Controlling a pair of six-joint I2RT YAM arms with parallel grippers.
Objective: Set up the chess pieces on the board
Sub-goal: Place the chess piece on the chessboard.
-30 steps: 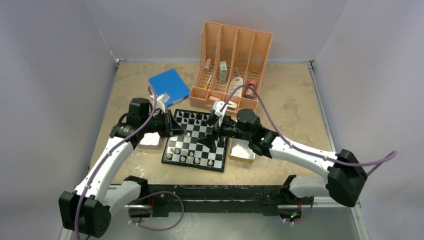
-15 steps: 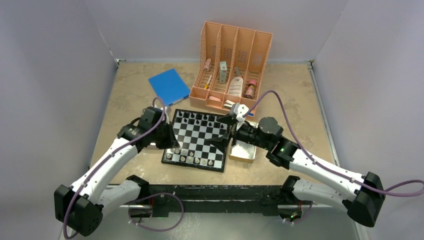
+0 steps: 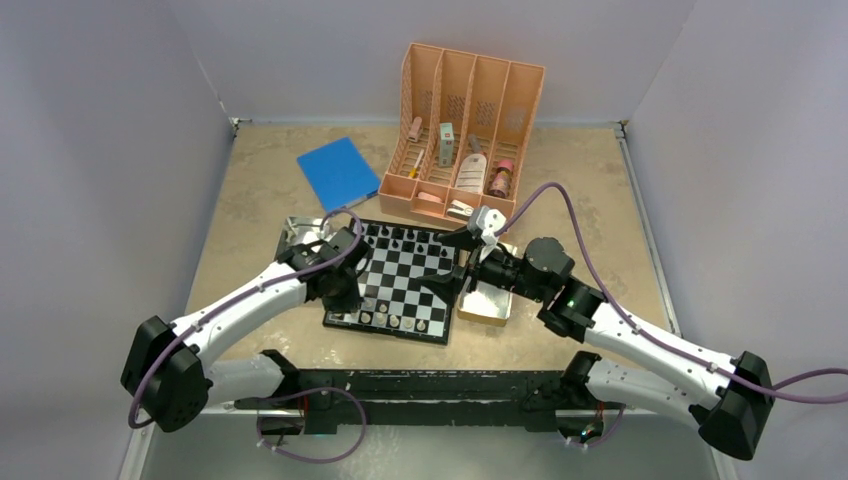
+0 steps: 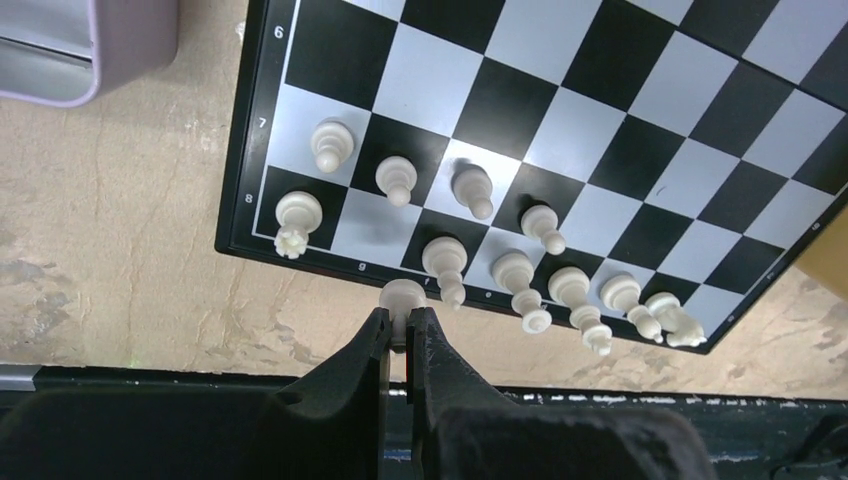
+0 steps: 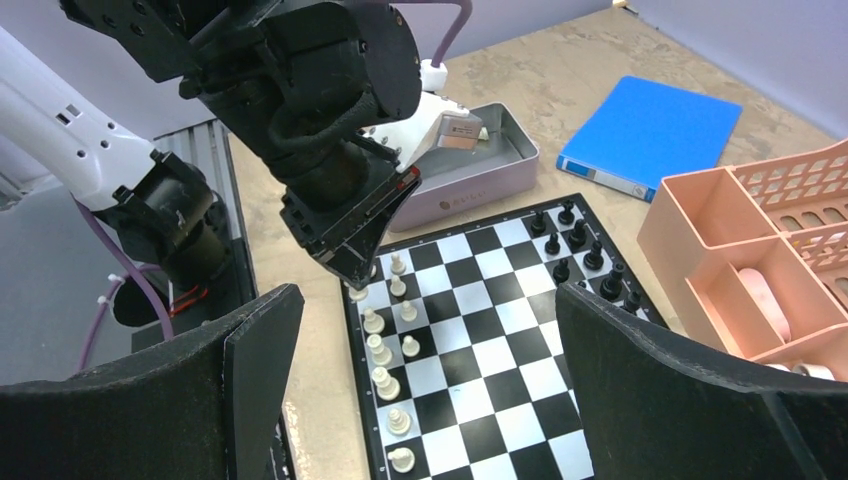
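Note:
The board (image 3: 405,275) lies at the middle of the table. Black chess pieces (image 3: 398,238) stand along its far edge, and white chess pieces (image 4: 520,275) stand in two rows along its near edge. My left gripper (image 3: 350,298) is shut on a white piece (image 4: 404,296) and holds it over the board's near border, at the left end of the white rows. In the right wrist view the left gripper (image 5: 356,275) points down at that corner. My right gripper (image 3: 450,262) is open wide and empty, above the board's right edge. In its own wrist view (image 5: 430,400) it looks across the board (image 5: 500,350).
A metal tray (image 3: 293,230) sits left of the board and another tray (image 3: 485,308) sits to its right. A blue book (image 3: 338,172) and a peach organizer (image 3: 465,120) holding small items stand behind the board. Walls enclose the table.
My left arm moved from over the board's left part to the board's near left corner, carrying a white piece. My right arm rose and pulled back a little, staying at the board's right edge.

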